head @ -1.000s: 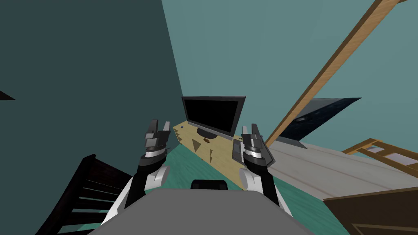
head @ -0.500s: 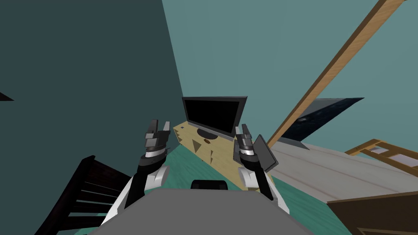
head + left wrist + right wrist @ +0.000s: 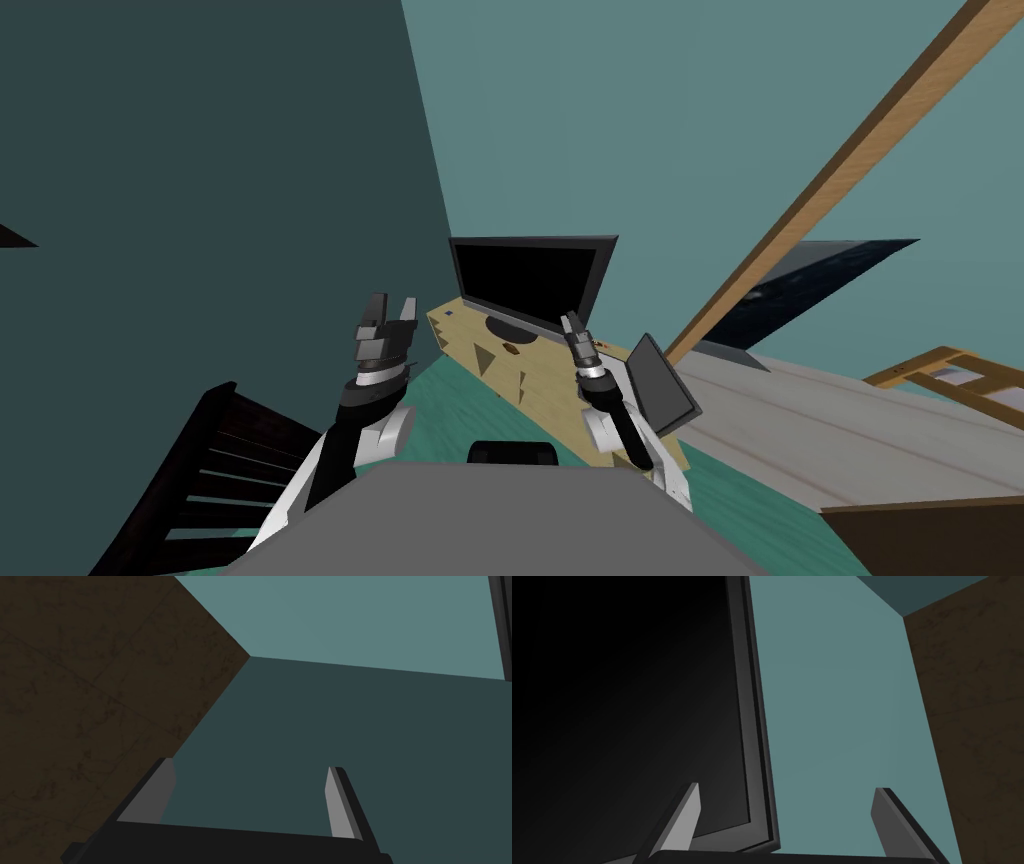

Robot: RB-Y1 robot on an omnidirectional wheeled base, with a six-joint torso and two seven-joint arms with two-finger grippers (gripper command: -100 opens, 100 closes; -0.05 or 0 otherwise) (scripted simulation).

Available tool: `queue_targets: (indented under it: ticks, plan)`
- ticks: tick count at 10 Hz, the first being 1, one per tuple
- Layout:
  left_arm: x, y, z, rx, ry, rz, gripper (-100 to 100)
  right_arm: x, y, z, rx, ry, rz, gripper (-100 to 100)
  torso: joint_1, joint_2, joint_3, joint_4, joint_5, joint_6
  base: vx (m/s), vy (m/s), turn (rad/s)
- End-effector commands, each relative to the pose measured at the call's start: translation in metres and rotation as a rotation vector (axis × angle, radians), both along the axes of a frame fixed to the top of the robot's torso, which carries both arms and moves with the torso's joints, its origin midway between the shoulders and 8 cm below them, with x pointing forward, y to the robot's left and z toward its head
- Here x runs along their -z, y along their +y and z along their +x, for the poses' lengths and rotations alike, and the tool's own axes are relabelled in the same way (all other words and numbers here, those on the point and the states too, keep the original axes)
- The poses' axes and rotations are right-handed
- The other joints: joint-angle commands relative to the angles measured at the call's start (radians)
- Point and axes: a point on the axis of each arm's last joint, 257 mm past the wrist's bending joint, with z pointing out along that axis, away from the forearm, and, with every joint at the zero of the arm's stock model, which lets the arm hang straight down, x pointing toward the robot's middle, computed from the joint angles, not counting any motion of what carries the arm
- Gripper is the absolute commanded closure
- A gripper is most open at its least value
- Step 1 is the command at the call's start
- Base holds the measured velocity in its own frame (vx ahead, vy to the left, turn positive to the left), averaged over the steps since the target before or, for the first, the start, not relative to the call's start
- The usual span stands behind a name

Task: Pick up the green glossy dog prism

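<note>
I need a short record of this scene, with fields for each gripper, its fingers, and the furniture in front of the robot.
left gripper: open, held up, left of the stand
right gripper: open, over the stand, pointed at the television's edge
television: black screen, upright on the stand
stand: light wood, long, straight ahead
chair: dark, slatted, on the robot's left

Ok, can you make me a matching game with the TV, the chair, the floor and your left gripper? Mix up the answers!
Things:
1. TV
2. chair
3. floor
4. left gripper

Matches:
A. open, nothing between its fingers
B. green
C. stands on the pale wooden cabinet
D. dark, with slats

Pairs: 1-C, 2-D, 3-B, 4-A
</note>
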Motion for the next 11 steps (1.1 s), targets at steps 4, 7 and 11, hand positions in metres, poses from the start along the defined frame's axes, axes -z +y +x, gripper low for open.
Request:
queue_targets:
  ticks: [4, 7, 11]
  plan:
    - [0.000, 0.000, 0.000, 0.000, 0.000, 0.000, 0, 0.039, 0.021, 0.014, -0.057, 0.050, -0.150, -100, 0.001, 0.000, 0.000, 0.000, 0.000, 0.000, 0.030, 0.045, 0.035]
    - [0.000, 0.000, 0.000, 0.000, 0.000, 0.000, 0, 0.076, 0.033, 0.025, -0.097, 0.096, -0.286, -100, 0.002, 0.000, 0.000, 0.000, 0.001, 0.000, 0.036, 0.058, 0.054]
    - [0.000, 0.000, 0.000, 0.000, 0.000, 0.000, 0, 0.119, 0.038, 0.035, -0.131, 0.146, -0.436, -100, 0.002, 0.000, 0.000, 0.000, 0.001, 0.000, 0.027, 0.055, 0.051]
